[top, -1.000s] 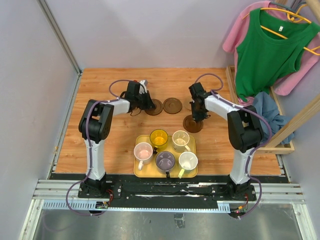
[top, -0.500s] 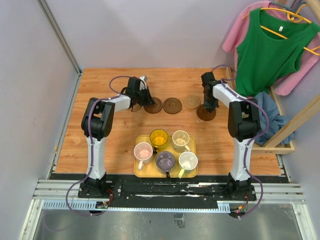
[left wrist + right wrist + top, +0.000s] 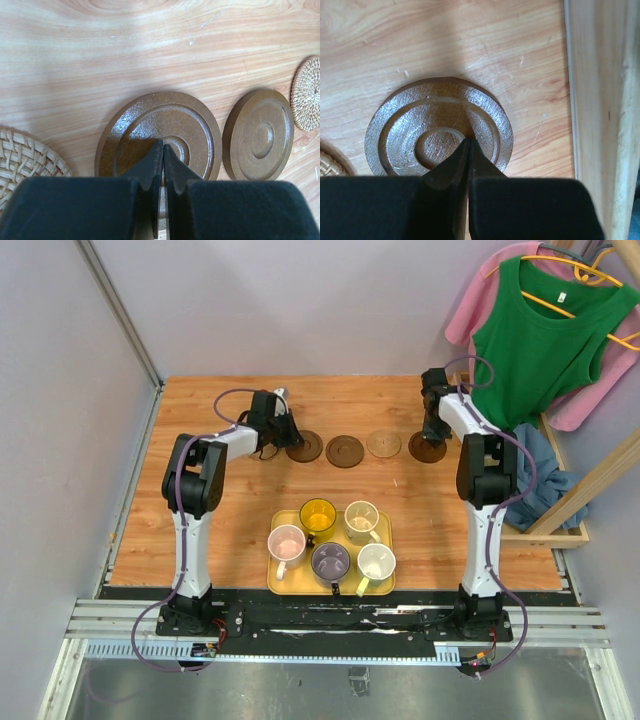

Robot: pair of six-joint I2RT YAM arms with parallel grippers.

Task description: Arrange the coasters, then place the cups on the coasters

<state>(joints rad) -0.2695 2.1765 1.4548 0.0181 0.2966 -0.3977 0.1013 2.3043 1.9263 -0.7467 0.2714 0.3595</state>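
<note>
My right fingers [image 3: 455, 170] are shut tight and hold nothing. Their tips press on a brown coaster [image 3: 437, 125]. A second ago it lay near the tray [image 3: 275, 585]. Now it sits at the right end of the row, next to the tan coaster [image 3: 383, 444]. My left fingers [image 3: 150, 165], almost shut and empty too, press on a second brown coaster [image 3: 160, 125], which has slid a bit left. I think the row is nearly done. The cups [image 3: 331, 560] wait on the tray.
</note>
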